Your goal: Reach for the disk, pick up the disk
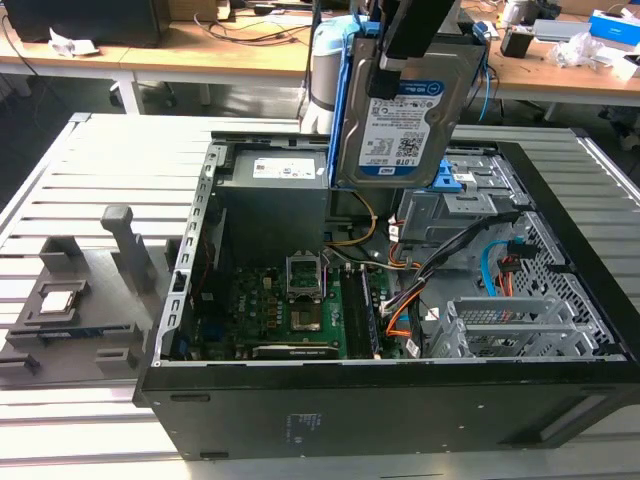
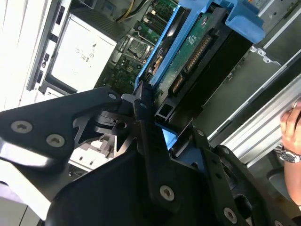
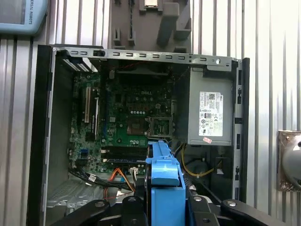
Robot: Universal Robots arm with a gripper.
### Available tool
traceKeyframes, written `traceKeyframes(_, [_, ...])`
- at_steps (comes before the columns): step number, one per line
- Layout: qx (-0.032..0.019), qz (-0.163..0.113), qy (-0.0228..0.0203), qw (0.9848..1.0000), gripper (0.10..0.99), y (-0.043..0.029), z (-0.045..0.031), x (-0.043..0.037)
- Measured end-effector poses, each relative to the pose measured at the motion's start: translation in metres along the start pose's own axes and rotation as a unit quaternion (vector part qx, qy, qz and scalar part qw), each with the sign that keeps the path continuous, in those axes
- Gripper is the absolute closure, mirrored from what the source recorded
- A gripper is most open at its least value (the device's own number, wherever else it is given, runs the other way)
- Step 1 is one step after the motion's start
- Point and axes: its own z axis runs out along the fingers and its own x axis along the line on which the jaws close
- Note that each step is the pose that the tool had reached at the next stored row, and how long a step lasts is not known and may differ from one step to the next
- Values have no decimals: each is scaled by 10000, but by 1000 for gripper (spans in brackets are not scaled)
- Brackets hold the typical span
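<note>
Gripper [image 2: 155, 120] clamped on the disk [image 1: 405, 115] — lifted above the open computer case [image 1: 560, 400], cables [image 1: 440, 265] beneath.

My work surface is a slatted grey metal table [image 1: 90, 160]. Behind it stand long light wooden desks [image 1: 190, 55] on white legs, strewn with cables and small items. Beneath them, the dark floor [image 1: 30, 100] lies in shadow. Lighting is even, bright.
</note>
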Motion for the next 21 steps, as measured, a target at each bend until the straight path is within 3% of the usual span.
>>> traceKeyframes(8, [0, 0, 0, 10000, 722, 7, -5, 203])
traceKeyframes(17, [0, 0, 0, 10000, 722, 18, -10, 504])
traceKeyframes(21, [0, 0, 0, 10000, 722, 20, -10, 579])
